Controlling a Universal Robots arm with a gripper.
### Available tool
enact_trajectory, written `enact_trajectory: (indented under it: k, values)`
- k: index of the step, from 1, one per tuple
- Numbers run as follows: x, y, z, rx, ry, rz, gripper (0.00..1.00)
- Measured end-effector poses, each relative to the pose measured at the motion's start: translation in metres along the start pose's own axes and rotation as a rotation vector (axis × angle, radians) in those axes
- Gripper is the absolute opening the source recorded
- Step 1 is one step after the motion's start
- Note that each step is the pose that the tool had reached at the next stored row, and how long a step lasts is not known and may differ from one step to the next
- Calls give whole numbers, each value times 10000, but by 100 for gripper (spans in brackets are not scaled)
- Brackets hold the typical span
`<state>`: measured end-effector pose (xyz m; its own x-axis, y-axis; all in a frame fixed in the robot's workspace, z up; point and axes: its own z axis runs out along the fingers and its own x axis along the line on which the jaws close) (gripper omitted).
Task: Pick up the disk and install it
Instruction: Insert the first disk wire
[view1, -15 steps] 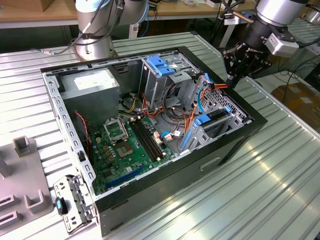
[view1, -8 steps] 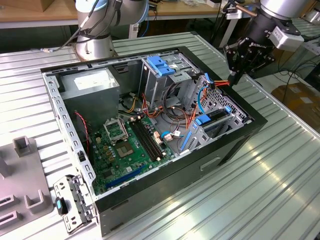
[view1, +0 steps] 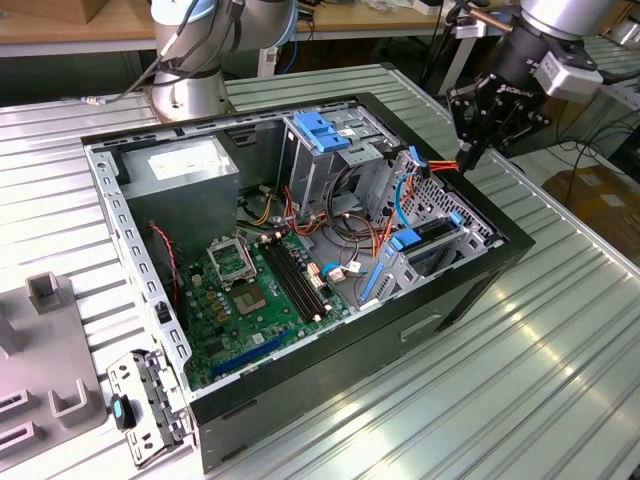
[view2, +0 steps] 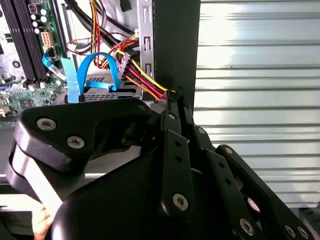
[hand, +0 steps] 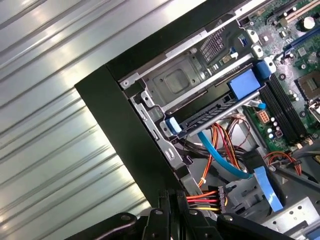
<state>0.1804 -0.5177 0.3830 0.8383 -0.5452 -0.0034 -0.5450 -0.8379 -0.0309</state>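
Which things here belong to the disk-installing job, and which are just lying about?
Job: disk, sitting in the drive cage; gripper at the cables beside it; computer case.
Lying about: metal bracket and grey fixture, both outside the case.

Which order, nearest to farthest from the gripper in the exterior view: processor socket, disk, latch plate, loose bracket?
1. disk, in the low cage by the gripper.
2. latch plate, atop the tall cage.
3. processor socket, on the motherboard.
4. loose bracket, outside the case.
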Motion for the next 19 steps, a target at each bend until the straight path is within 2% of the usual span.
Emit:
enact_trajectory:
  k: [2, 5, 14, 19]
  values:
    - [0, 0, 5, -4, 13, 287, 17]
    - [-25, 17, 9, -9, 17, 319, 17]
    - [-217, 143, 16, -8, 17, 344, 17]
    - [-219, 144, 30, -18, 46, 1023, 17]
